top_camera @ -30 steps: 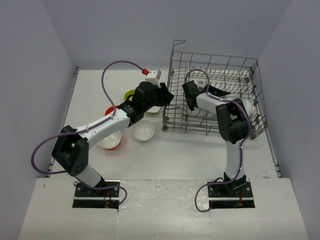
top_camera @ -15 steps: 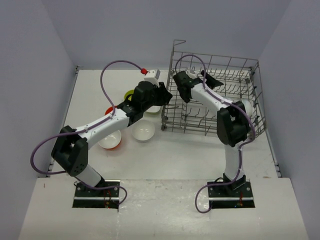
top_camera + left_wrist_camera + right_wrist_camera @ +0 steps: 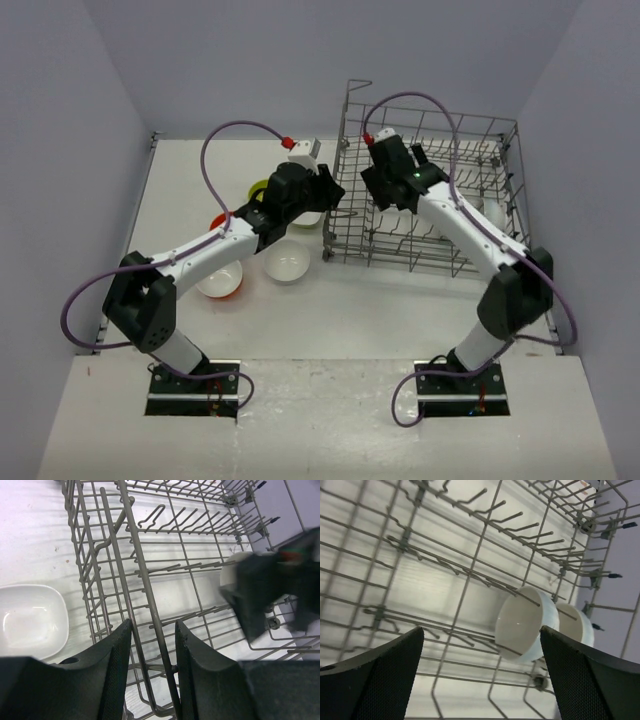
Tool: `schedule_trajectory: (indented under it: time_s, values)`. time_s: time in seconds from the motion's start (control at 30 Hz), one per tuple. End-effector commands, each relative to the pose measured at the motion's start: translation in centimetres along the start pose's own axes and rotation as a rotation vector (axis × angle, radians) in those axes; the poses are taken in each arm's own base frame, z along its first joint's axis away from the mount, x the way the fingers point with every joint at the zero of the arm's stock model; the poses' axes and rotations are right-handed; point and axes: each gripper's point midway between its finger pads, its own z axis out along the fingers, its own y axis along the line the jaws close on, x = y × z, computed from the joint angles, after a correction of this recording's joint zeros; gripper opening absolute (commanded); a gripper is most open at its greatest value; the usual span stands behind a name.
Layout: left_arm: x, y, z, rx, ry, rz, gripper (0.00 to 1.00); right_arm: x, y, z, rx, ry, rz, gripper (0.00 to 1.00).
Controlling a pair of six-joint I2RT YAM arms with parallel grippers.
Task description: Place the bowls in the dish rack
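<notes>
Loading is standing partway. From above, the yellow-green bowl (image 3: 260, 188), white round bowl (image 3: 287, 264) and two orange ones (image 3: 222, 282) are waiting on the counter (image 3: 350, 300) behind the left tool (image 3: 335, 197). Left wrist: its fingers (image 3: 112, 680), apart, are straddling the dish rack (image 3: 165, 545) wall, white squarish bowl (image 3: 31, 622) just left. Right wrist: the right tool (image 3: 481, 645), spread wide, empty, is hovering above the rack, well left of two racked bowls (image 3: 522, 627) among crowding tines (image 3: 470, 572).

A white table (image 3: 380, 300) carries a grey wire dish rack (image 3: 395, 258) at two o'clock. Grouped close at nine to ten o'clock: a white round bowl (image 3: 286, 265), an orange bowl with white inside (image 3: 220, 283), a yellow-green bowl (image 3: 259, 188), a white squarish bowl (image 3: 31, 621) and, mostly hidden, seemingly an orange bowl (image 3: 217, 222).
</notes>
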Motion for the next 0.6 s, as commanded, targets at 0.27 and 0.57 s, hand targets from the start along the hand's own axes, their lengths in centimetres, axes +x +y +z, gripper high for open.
schedule_trajectory:
  time_s: [0.27, 0.57]
  values:
    - [2.3, -0.3, 0.2, -0.05, 0.035, -0.086, 0.0, 1.5, -6.4, -10.2, -0.136, -0.351, 0.674, 0.99]
    - [4.2, 2.4, -0.2, -0.286, -0.014, -0.352, 0.0, 5.8, -6.2, -9.9, -0.185, -0.307, 0.771, 0.99]
